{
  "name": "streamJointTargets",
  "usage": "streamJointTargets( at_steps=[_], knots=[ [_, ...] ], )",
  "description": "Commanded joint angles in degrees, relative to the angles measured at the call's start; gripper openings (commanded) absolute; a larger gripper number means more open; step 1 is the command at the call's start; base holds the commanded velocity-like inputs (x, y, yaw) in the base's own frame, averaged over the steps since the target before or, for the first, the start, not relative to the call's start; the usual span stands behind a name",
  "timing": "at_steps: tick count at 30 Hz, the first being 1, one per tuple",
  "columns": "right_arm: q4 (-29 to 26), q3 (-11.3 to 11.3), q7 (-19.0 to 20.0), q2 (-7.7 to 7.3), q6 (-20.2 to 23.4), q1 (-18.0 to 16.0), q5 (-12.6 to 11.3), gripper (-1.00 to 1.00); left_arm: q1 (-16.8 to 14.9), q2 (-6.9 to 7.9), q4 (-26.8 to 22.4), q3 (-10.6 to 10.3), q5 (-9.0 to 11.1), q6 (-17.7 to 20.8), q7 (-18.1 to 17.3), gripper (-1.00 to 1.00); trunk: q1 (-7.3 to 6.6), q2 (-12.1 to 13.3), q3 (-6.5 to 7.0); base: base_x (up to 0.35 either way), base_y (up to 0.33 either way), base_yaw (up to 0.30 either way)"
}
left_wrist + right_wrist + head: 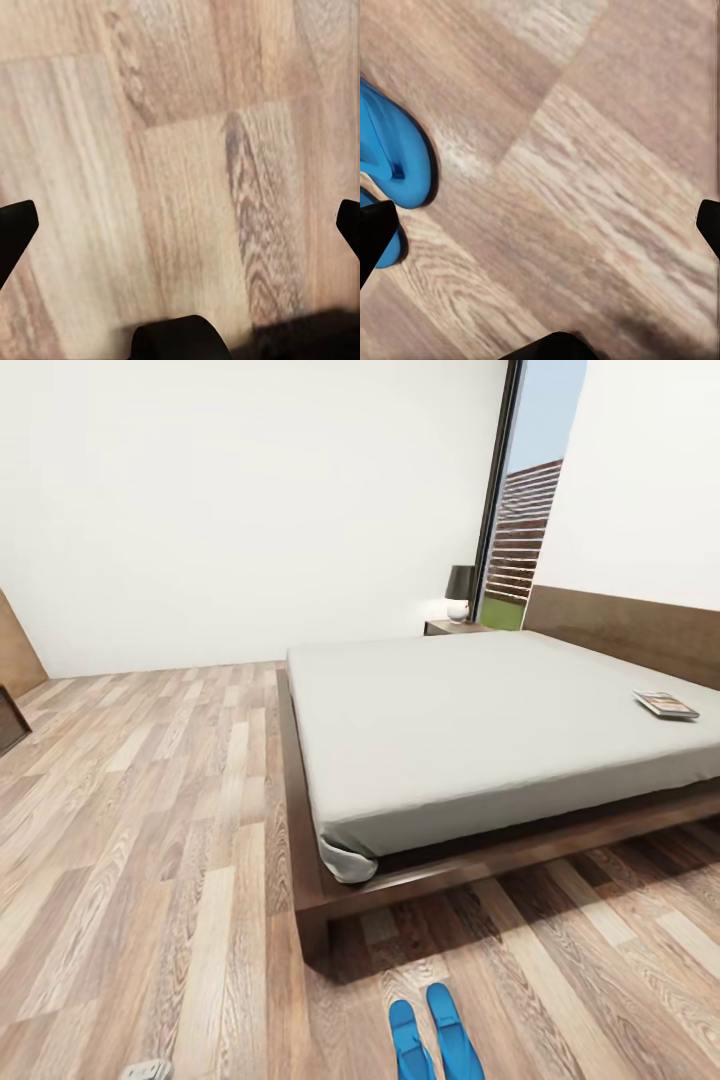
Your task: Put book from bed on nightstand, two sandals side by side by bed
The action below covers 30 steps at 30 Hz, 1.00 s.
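Observation:
The bed (330,880) is a low dark-brown platform with a flat grey mattress (470,720). The book (665,705) lies flat on the mattress near its right side, close to the headboard (620,630). A nightstand (448,627) stands at the bed's far corner. Both blue sandals lie side by side on the floor in front of the bed's near corner, one sandal (408,1040) left of the other (452,1028). My right gripper (540,225) hangs open over the floor with a sandal (394,150) beside one fingertip. My left gripper (180,225) is open above bare planks.
A dark-shaded lamp (460,592) stands on the nightstand, next to a tall dark-framed window (520,510). Brown wooden furniture (12,660) shows at the left edge. Wood-plank floor (150,810) stretches wide to the left of the bed, up to the white wall.

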Motion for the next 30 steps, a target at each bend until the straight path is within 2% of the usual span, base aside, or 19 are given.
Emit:
streamJointTargets(
  at_steps=[1, 9, 30],
  knots=[
    [0.17, 0.32, 0.37, 0.00, 0.29, -0.08, -0.62, 1.00, -0.01, 0.02, -0.08, -0.38, 0.61, 0.58, -0.20, 1.00, -0.01, -0.02, -0.05, 0.000, -0.093, 0.012],
    [0.17, 0.27, 0.37, 0.00, 0.21, -0.08, -0.62, 1.00, -0.01, 0.02, -0.08, -0.36, 0.61, 0.62, -0.20, 1.00, -0.01, -0.02, -0.11, 0.000, -0.100, 0.091],
    [0.17, 0.29, 0.37, 0.00, 0.20, -0.08, -0.62, 1.00, -0.01, 0.02, -0.08, -0.31, 0.61, 0.68, -0.20, 1.00, -0.01, -0.02, -0.63, 0.000, -0.109, 0.184]
  ],
)
